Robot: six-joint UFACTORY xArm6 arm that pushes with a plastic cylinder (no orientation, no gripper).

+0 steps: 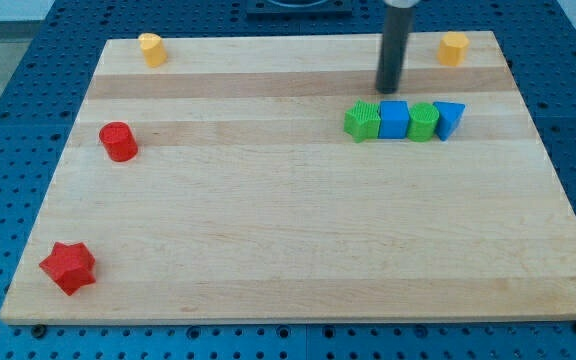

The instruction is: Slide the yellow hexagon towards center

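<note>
A pale wooden board (pixel 298 240) filled most of the frame, resting on a blue perforated table (pixel 28 60) whose surface was cut off at every edge of the picture; the board's near corners ran almost to the bottom of the frame. The dark rod (pixel 396 45) came down from the far edge, its upper part cut off by the top of the frame; my tip (pixel 388 90) stood just beyond the row of four blocks, over the green block and the blue cube, apart from them; the rod carries no claw, so there was nothing to open or close. The row lay right of centre toward the far side, its pieces touching: a green block (pixel 362 121) of ribbed, unclear shape at the left, a blue cube (pixel 394 119), a green cylinder-like block (pixel 423 121), and a blue wedge-like block (pixel 449 118) at the right. A red star (pixel 67 267) sat at the near left corner; a red cylinder (pixel 118 141) stood at the left edge, farther back. Two yellow blocks occupied the far corners; the yellow hexagon (pixel 453 47) sat at the far right, well apart from centre and right of the rod; its facets were too small to give a heading or a long axis; the other yellow block (pixel 151 49), at the far left, was of uncertain shape.
</note>
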